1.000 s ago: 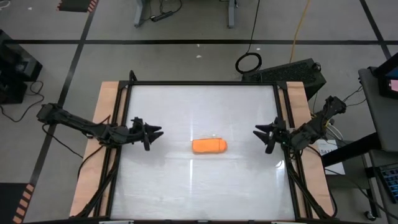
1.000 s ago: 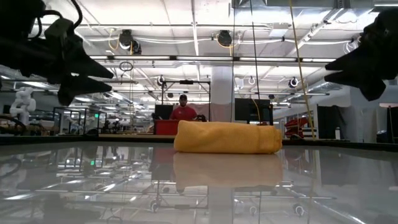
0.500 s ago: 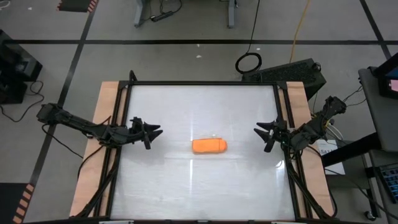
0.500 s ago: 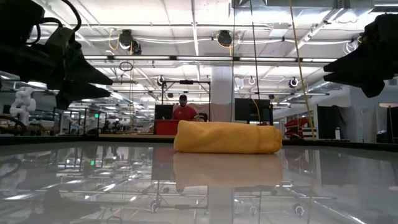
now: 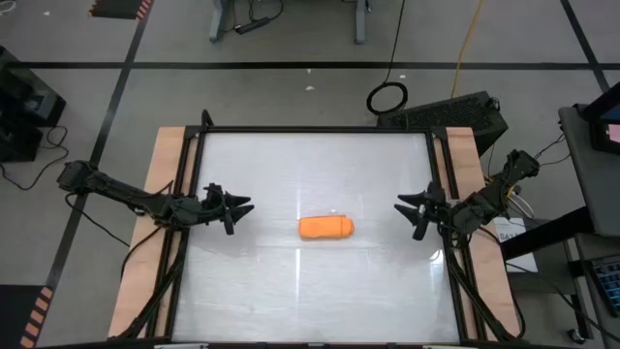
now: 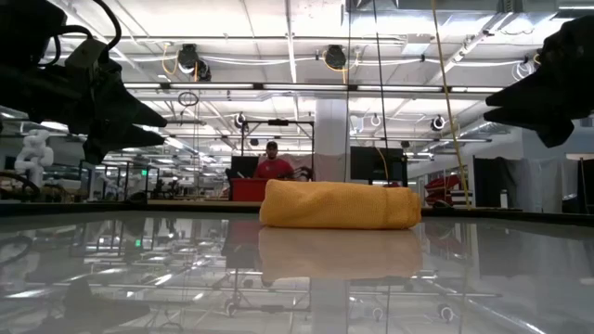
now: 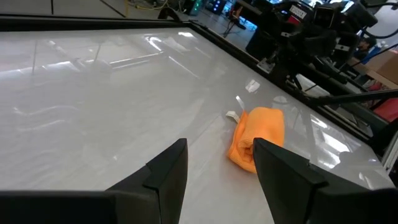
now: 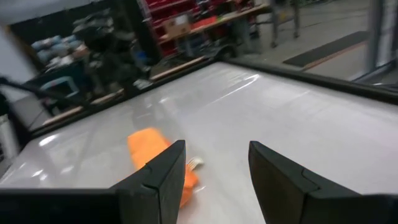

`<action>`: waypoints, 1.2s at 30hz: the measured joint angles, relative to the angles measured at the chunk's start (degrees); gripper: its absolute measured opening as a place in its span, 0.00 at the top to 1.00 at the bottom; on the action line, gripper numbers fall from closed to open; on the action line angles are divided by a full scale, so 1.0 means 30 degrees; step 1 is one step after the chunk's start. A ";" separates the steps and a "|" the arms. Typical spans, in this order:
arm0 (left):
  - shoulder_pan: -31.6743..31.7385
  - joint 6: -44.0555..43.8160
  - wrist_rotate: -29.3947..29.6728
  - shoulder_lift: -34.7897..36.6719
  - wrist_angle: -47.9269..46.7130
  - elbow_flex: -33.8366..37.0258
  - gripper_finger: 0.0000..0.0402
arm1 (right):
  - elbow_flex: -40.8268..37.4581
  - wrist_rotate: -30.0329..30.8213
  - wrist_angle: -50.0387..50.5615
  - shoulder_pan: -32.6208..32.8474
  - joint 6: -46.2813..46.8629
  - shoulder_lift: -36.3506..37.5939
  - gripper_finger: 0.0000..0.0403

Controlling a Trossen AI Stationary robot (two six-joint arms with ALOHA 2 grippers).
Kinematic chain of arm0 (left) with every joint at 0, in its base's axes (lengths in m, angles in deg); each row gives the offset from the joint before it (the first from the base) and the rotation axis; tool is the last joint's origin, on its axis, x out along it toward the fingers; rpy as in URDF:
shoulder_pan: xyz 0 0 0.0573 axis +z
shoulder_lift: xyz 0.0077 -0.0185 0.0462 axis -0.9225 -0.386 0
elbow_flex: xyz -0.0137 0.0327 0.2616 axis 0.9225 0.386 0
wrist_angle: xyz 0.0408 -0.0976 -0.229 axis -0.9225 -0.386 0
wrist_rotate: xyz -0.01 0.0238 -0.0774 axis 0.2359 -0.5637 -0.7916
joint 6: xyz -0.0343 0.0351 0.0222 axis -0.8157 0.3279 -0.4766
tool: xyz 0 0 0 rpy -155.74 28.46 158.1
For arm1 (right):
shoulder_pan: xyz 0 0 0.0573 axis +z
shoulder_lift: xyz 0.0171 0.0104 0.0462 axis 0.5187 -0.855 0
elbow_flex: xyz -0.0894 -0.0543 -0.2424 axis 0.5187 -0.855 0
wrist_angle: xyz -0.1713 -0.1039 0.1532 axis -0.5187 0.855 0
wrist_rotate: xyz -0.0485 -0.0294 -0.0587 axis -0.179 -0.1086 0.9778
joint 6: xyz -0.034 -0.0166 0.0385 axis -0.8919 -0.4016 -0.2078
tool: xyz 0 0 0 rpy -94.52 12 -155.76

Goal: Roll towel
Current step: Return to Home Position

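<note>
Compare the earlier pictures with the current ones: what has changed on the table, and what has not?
Hardly anything. The left gripper shifts very slightly in the low view, too little to tell which way; nothing was gripped or released. The rolled orange towel lies in the same spot, and the right gripper stays open, apart from it.

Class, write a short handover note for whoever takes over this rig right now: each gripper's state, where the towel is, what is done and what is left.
The left gripper is open and empty. It hovers over the left side of the table, clear of the towel.
The right gripper is open and empty. It hovers over the table's right side, facing the towel from a distance.
The towel lies near the table's middle as a short orange roll, with a small white tag sticking out from one long side.
Done: the towel looks rolled and nothing holds it.
Left: probably only parking both arms; leave the roll alone.
</note>
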 joint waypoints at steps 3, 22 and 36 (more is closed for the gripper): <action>0.0000 0.0000 0.0000 0.0000 0.0000 0.0000 0.54 | 0.0000 -0.1360 -0.0006 0.0000 -0.0287 0.0000 0.59; 0.0000 -0.0015 -0.0015 0.0000 -0.0007 0.0015 0.54 | 0.0022 -0.4451 -0.0035 0.0000 -0.0206 0.0000 0.59; 0.0004 -0.0015 -0.0022 0.0000 -0.0007 0.0022 0.54 | 0.0022 -0.4429 -0.0035 0.0000 -0.0206 -0.0007 0.59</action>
